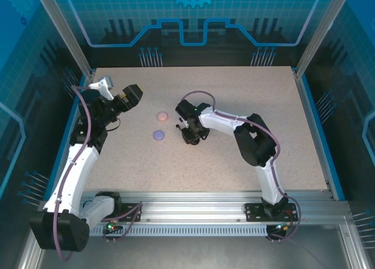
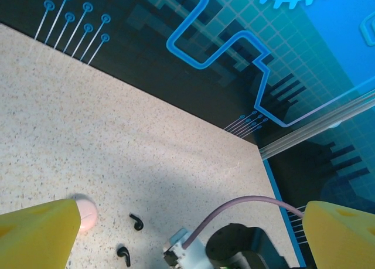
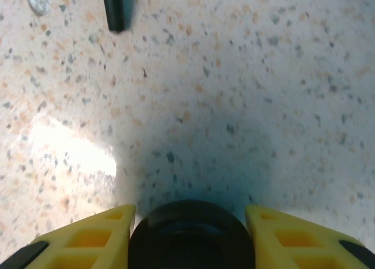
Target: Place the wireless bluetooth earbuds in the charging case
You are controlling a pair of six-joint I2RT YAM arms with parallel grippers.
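Two tiny black stemmed earbuds (image 2: 136, 222) (image 2: 124, 253) lie on the speckled table beside the pink round case (image 2: 87, 213). A black stem (image 3: 114, 8) lies ahead of the right fingers. My right gripper (image 3: 190, 215) sits low on the table, its yellow fingers (image 3: 88, 239) pressed against both sides of a black round case (image 3: 190, 237). In the top view this gripper (image 1: 190, 136) is at the table's middle. My left gripper (image 2: 192, 205) hangs open and empty above the table's left side (image 1: 130, 96). The lavender and pale pink round cases are in plain view.
A pink round case (image 1: 162, 115) and a lavender round case (image 1: 158, 135) lie left of the right gripper. The right arm's wrist and its purple cable (image 2: 234, 248) sit under the left camera. Blue rails (image 1: 310, 122) edge the table.
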